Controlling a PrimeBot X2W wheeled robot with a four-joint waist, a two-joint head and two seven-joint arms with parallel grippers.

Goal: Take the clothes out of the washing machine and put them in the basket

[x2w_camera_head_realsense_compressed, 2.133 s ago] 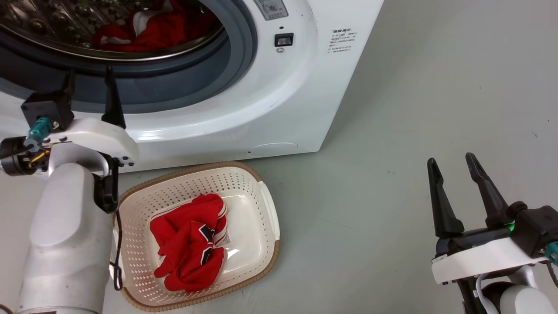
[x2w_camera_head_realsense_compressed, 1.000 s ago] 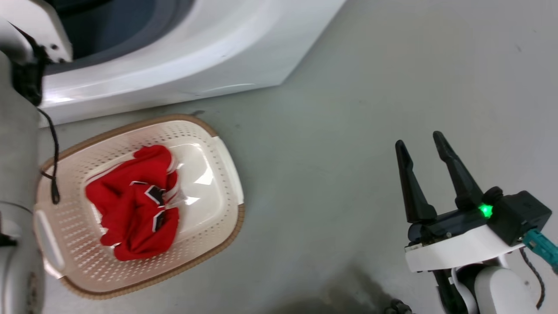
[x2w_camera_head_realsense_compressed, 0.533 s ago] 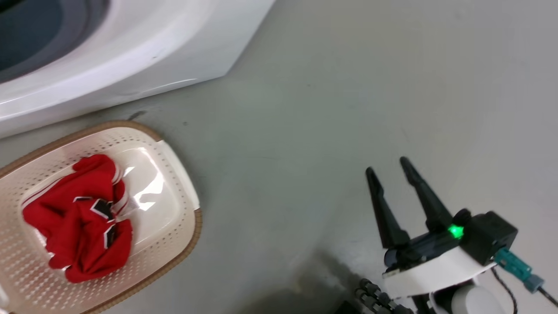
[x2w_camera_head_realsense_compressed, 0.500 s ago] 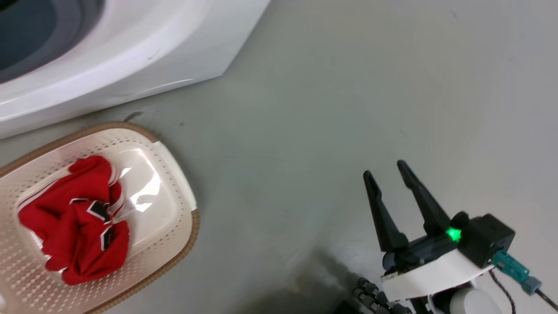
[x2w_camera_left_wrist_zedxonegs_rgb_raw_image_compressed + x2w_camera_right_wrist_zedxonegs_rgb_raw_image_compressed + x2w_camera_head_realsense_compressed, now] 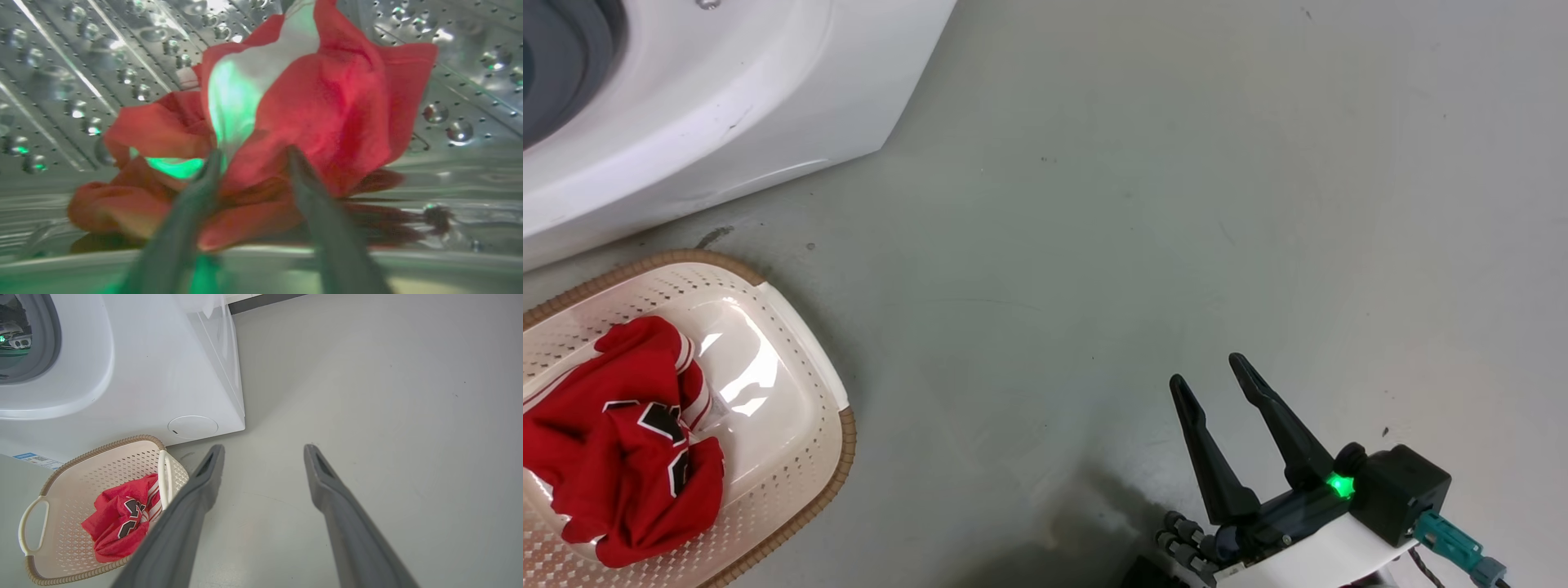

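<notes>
The basket [image 5: 848, 441] runs off the head view's left and near edges, with part of the jersey in the basket [image 5: 613, 441]; the washing machine [image 5: 727, 98] is cut off far and left. The left gripper [image 5: 253, 152] is blurred: whether its 2 spread fingers [image 5: 179, 228] touch the jersey in the drum [image 5: 327, 110] cannot be told. A sticker [image 5: 34, 458] by the basket is too small to read.

floor [image 5: 1176, 204]: smooth grey | dark smudge [image 5: 715, 237] | dark wall strip [image 5: 265, 302]

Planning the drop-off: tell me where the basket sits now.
The basket sits on the floor at the head view's lower left, just in front of the washing machine, holding a red jersey.
</notes>
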